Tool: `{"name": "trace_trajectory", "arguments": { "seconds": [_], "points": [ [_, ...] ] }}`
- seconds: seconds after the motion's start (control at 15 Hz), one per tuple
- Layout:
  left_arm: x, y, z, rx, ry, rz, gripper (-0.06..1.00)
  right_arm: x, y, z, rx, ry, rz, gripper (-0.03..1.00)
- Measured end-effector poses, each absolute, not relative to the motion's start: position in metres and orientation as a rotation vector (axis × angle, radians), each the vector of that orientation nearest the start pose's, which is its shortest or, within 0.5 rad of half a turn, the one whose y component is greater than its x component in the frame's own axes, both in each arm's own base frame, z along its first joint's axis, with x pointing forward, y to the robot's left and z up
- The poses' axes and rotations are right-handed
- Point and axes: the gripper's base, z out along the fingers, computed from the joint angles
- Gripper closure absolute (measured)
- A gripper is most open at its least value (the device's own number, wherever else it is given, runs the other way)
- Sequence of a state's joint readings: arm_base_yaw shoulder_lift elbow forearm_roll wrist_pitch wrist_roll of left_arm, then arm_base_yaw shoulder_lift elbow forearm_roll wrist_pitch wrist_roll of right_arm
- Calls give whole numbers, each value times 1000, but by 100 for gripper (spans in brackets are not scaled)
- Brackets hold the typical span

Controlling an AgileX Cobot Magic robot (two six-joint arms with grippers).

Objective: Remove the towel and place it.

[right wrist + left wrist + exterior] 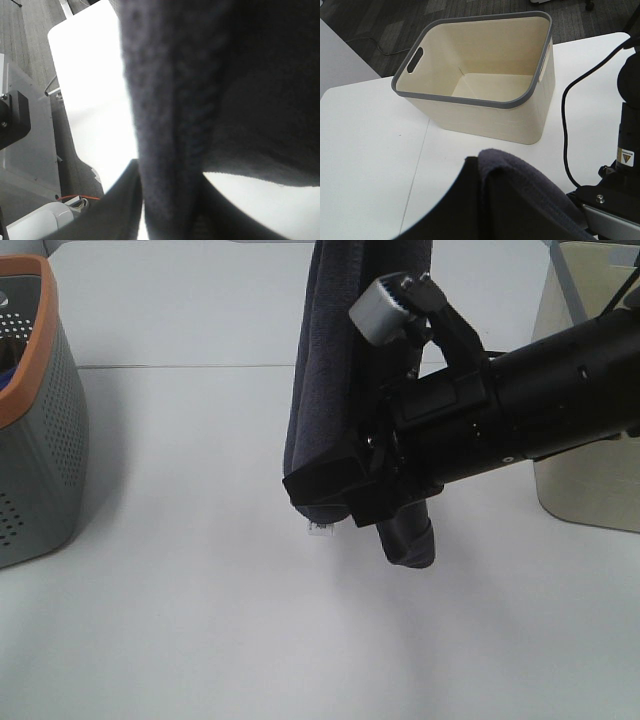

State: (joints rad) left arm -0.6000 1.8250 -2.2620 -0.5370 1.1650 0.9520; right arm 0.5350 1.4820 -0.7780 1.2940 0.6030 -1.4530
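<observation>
Dark navy terry towel (325,360), pinched by R gripper (350,502) (L gripper (485,202): finger closure indeterminable), is best lowered slowly onto white tabletop (180,620).

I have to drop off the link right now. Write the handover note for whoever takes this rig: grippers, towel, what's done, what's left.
Right gripper: jaws shut on the towel, which hangs folded in the air above the table.
Left gripper: the towel lies against its one visible jaw; the other is hidden, so its grip is unconfirmed.
Grey basket with orange rim stands at the table's left, the empty beige basket at its right.
Done: the towel is lifted, outside both baskets.
Left: set it down and release. The beige basket looks the likely spot, but check.
</observation>
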Motion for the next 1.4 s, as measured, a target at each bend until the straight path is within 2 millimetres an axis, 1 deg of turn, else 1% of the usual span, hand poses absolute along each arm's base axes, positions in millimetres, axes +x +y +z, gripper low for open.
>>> {"name": "trace_trajectory", "arguments": {
  "seconds": [0.13, 0.27, 0.33, 0.47, 0.53, 0.8, 0.93, 1.07, 1.13, 1.27, 1.33, 1.4],
  "points": [
    [291, -251, 487, 1505, 1479, -453, 94, 214, 184, 237, -1114, 2067, 825, 73],
    [291, -251, 487, 1506, 1479, -453, 94, 213, 182, 235, -1109, 2103, 815, 74],
    [291, -251, 487, 1506, 1479, -453, 94, 213, 181, 234, -1104, 2120, 811, 77],
    [291, -251, 487, 1506, 1479, -453, 94, 211, 179, 236, -1099, 2138, 797, 89],
    [291, -251, 487, 1508, 1480, -454, 94, 210, 178, 238, -1094, 2141, 795, 93],
    [290, -250, 486, 1513, 1491, -458, 94, 201, 173, 253, -1064, 2134, 803, 94],
    [293, -248, 482, 1485, 1573, -429, 94, 194, 168, 261, -1044, 2159, 796, 94],
    [301, -242, 473, 1416, 1710, -355, 94, 184, 160, 267, -1088, 2248, 770, 94],
    [305, -239, 469, 1363, 1784, -322, 94, 181, 156, 272, -1114, 2303, 733, 94],
    [312, -233, 465, 1262, 1892, -250, 94, 184, 148, 287, -1139, 2410, 597, 94],
    [313, -232, 465, 1238, 1910, -242, 94, 186, 147, 293, -1142, 2423, 555, 94],
    [314, -230, 465, 1180, 1952, -237, 94, 190, 144, 308, -1147, 2428, 481, 94]
  ]
}}
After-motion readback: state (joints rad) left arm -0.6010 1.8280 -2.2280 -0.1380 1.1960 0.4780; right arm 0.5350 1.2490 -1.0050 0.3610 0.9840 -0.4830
